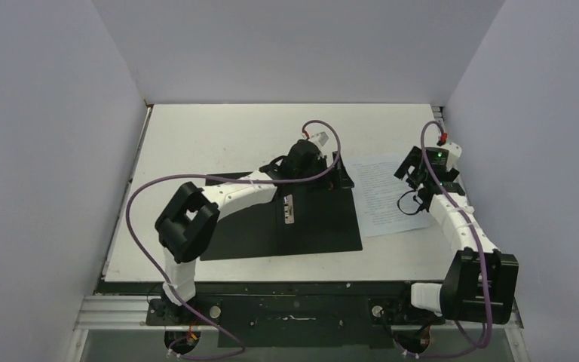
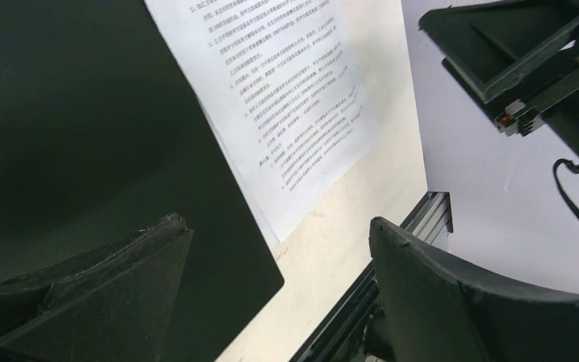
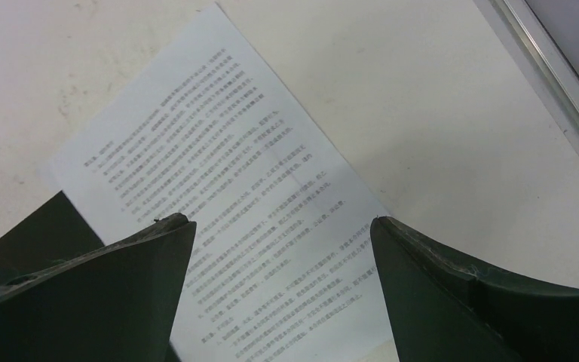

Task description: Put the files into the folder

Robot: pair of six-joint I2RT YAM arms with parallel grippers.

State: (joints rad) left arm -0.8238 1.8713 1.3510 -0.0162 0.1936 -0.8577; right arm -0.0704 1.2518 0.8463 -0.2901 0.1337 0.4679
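The folder lies open on the table, black inside up, with its metal clip along the spine. A printed white sheet of the files lies flat just right of it, its left edge meeting the folder's right edge. My left gripper hovers open over the folder's far right corner; in the left wrist view the left gripper is empty above the folder and the files. My right gripper stands open over the sheet's right part. The right wrist view shows the right gripper empty above the files.
An aluminium rail runs along the table's right edge, close to the sheet. White walls close in the table on three sides. Purple cables loop off both arms. The right arm's wrist hangs over the table's right side.
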